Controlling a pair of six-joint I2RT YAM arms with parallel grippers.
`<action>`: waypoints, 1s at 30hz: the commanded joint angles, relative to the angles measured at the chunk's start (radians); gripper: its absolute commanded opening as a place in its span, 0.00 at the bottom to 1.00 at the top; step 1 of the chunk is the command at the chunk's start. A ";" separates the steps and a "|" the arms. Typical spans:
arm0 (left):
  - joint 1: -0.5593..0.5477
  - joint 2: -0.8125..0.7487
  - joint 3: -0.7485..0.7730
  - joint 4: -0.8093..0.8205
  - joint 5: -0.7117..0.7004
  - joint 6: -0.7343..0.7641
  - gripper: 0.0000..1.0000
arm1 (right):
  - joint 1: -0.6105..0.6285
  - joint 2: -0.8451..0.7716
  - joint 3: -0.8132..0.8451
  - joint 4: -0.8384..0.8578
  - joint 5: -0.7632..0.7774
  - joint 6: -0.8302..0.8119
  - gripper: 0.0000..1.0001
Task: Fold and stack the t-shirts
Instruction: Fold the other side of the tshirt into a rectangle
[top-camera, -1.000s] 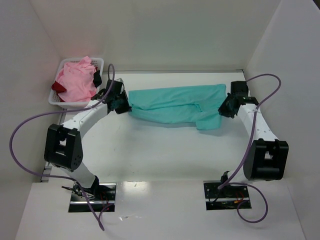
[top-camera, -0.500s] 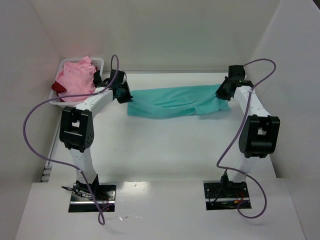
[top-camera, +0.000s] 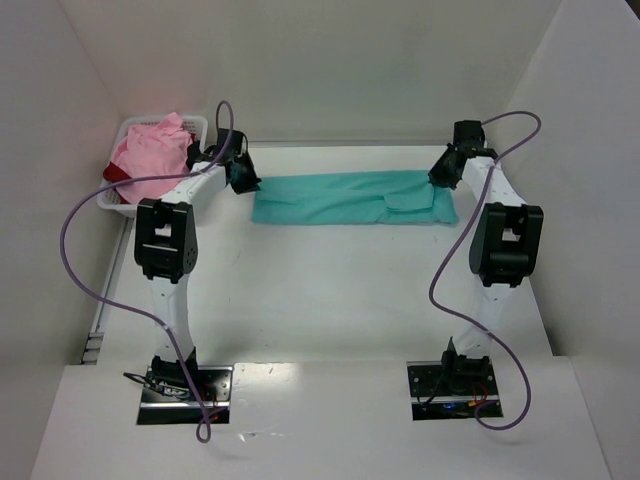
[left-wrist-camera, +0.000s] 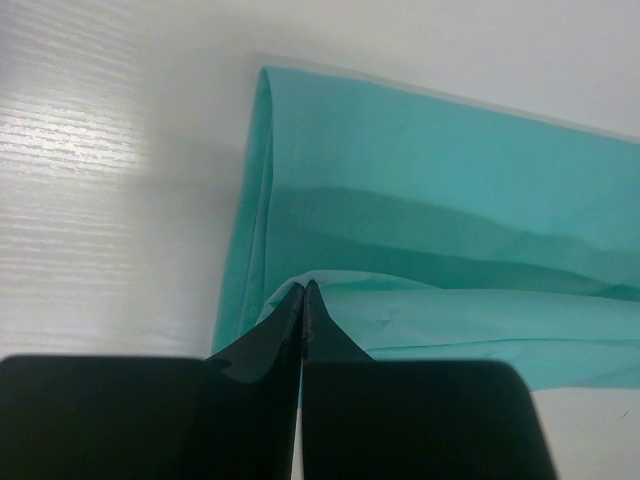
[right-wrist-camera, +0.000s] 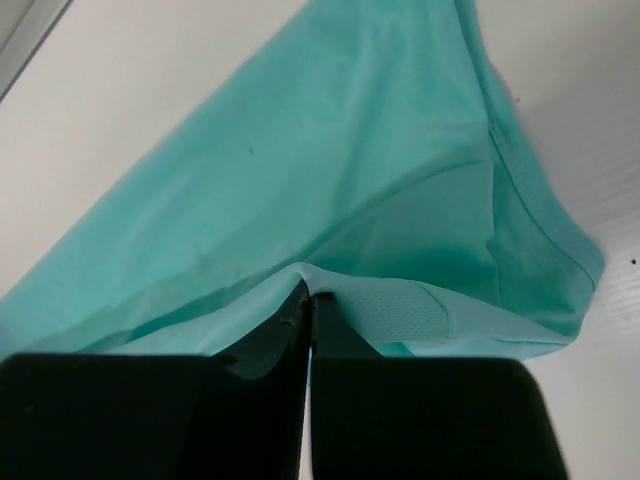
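Note:
The teal t-shirt (top-camera: 350, 197) lies as a long folded band across the far part of the table. My left gripper (top-camera: 244, 180) is shut on its left end; in the left wrist view the fingertips (left-wrist-camera: 303, 290) pinch a raised fold of the teal cloth (left-wrist-camera: 450, 200). At the band's right end my right gripper (top-camera: 440, 176) is shut too, and the right wrist view shows its tips (right-wrist-camera: 310, 295) pinching a cloth edge of the teal shirt (right-wrist-camera: 330, 170). The pink t-shirt (top-camera: 150, 160) is heaped in the basket, with a bit of the dark red t-shirt (top-camera: 116, 176) under it.
A white lattice basket (top-camera: 196, 126) stands at the far left corner. White walls close in the table on the left, back and right. Both arms reach far out, with purple cables looping beside them.
Both grippers have carried the near edge of the teal shirt away from the bases to the far side. The shirt has gone from a loose, hanging shape to a flat, narrow folded band.

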 joint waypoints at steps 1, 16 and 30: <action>0.010 0.023 0.066 0.005 0.011 0.018 0.00 | -0.006 0.025 0.083 0.038 -0.011 0.005 0.00; 0.037 0.075 0.056 -0.004 0.002 0.009 0.01 | -0.006 0.197 0.198 0.038 -0.029 -0.037 0.06; 0.047 0.020 0.094 -0.004 -0.008 0.018 0.46 | -0.006 0.197 0.244 0.065 -0.039 -0.112 0.65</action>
